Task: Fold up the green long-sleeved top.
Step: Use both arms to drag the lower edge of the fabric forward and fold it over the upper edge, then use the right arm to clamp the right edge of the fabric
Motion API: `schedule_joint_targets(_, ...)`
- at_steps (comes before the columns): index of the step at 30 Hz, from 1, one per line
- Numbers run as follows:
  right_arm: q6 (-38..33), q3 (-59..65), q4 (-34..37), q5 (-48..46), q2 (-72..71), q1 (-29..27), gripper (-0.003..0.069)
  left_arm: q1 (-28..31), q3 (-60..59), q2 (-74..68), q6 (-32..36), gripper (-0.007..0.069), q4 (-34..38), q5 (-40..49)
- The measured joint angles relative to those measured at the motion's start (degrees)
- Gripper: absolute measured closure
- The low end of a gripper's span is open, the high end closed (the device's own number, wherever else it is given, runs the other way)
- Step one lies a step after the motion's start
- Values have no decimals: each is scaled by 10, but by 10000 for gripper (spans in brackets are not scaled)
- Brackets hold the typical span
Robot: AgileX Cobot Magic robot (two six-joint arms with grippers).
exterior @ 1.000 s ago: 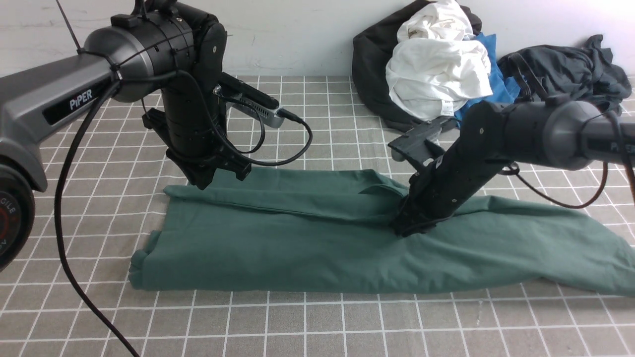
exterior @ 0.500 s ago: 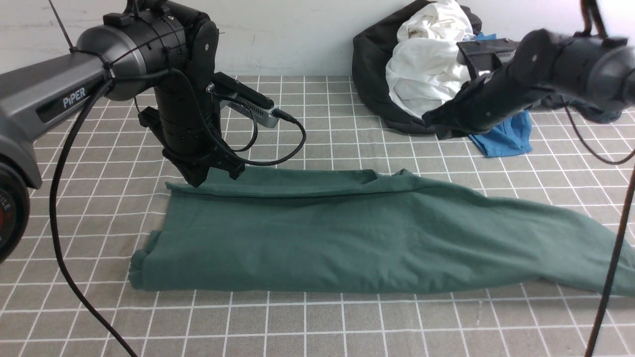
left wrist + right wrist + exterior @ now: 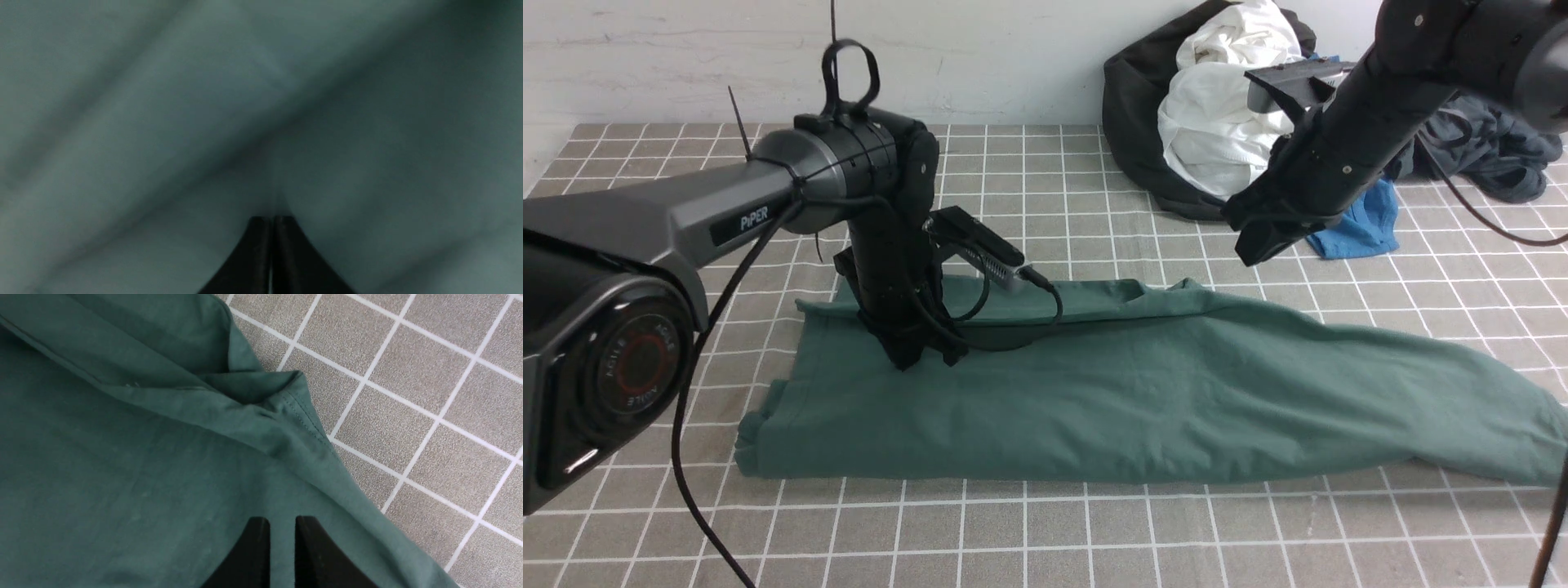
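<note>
We've got the green long-sleeved top (image 3: pixel 1135 400) flat on the worktop (image 3: pixel 1045 531). Our left gripper (image 3: pixel 271 218) is fully closed, tips pressed into it; right gripper (image 3: pixel 282 519) hangs above, jaws a crack apart, empty.

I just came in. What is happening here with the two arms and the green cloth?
The robot is folding the green long-sleeved top, which lies as a long folded band on the checked table. The left gripper, shut, presses down on the top near its left end. The right gripper hangs above the top's far edge, slightly open and empty. Other clothes are piled at the back.
</note>
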State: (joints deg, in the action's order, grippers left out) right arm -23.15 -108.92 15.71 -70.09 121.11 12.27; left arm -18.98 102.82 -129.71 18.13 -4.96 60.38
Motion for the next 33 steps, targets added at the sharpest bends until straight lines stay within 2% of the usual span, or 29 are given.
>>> schedule_joint_targets(5, -10, 0, -9, -1, 0, 0, 572, 3, 0, -7, -95, 632, -95, -112)
schedule_joint_targets(11, -8, 0, -65, -6, 0, 0, 572, 12, 0, -9, -156, 631, -118, -194)
schedule_joint_targets(16, 15, 0, -108, -7, -2, -1, 572, 26, 0, -7, -188, 631, -122, -187)
schedule_joint_targets(23, 69, 7, -119, -8, -35, -13, 572, 23, -6, 66, -167, 631, -102, -61)
schedule_joint_targets(24, 79, 28, -120, -8, -61, -15, 572, 21, -27, 104, -143, 631, -72, -33)
schedule_joint_targets(29, 90, 133, -122, -8, -156, -18, 573, 20, -153, 227, -80, 631, 21, -40)
schedule_joint_targets(31, 90, 201, -129, -8, -215, -18, 573, 20, -236, 282, -66, 631, 38, -65)
schedule_joint_targets(33, 90, 240, -135, -8, -238, -20, 573, 20, -268, 300, -65, 631, 41, -80)
